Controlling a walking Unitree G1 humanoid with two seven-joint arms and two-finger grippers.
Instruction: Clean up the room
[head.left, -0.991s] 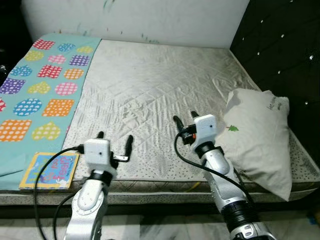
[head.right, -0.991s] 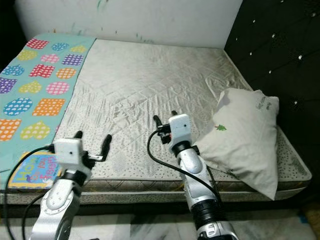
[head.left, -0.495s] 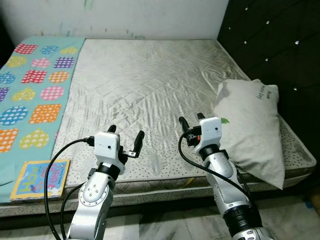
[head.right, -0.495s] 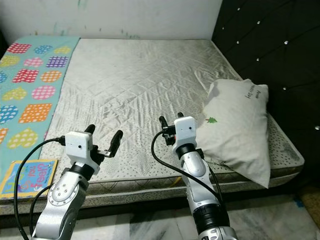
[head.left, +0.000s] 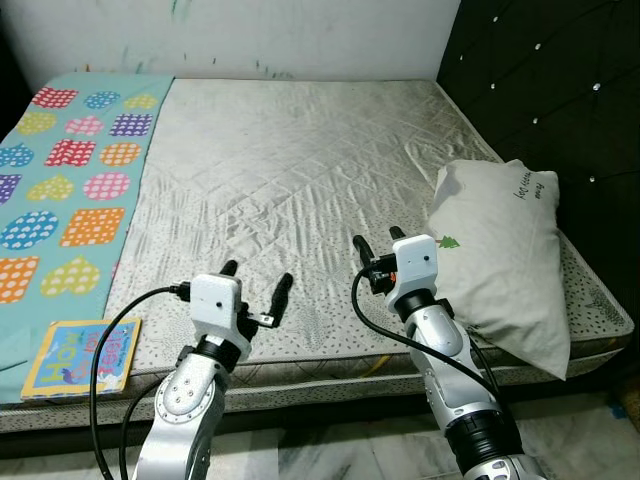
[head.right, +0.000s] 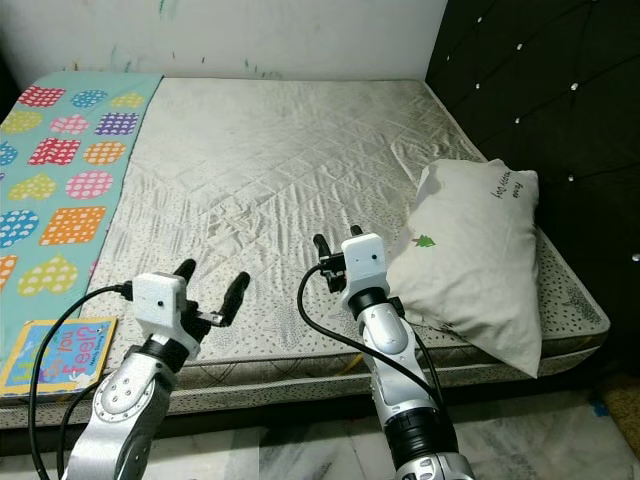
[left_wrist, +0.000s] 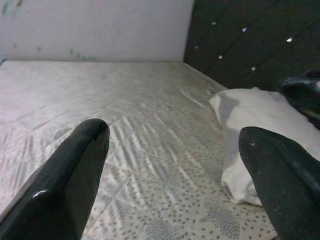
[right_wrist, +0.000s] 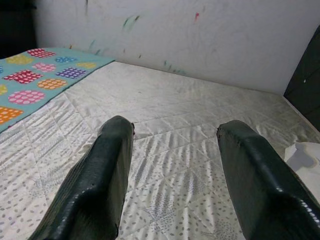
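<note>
A white pillow (head.left: 505, 255) with a small green print lies at the right edge of the bare quilted mattress (head.left: 290, 170), by the black tufted headboard (head.left: 560, 90). A colourful children's book (head.left: 80, 357) rests at the mattress's front left corner, on a teal sheet with bright hearts and squares (head.left: 70, 190). My left gripper (head.left: 257, 281) hovers open over the front edge of the mattress, holding nothing. My right gripper (head.left: 378, 241) stands open just left of the pillow, also with nothing in it. The pillow (left_wrist: 255, 125) also appears in the left wrist view.
A white wall (head.left: 250, 35) with small paint marks backs the bed. Pale marble floor (head.left: 330, 455) runs along the bed's front edge below my arms. The middle of the mattress lies open beyond both grippers.
The camera swung to the right, so the bed and book slid left in view. Both grippers stayed open over the mattress's front edge.
</note>
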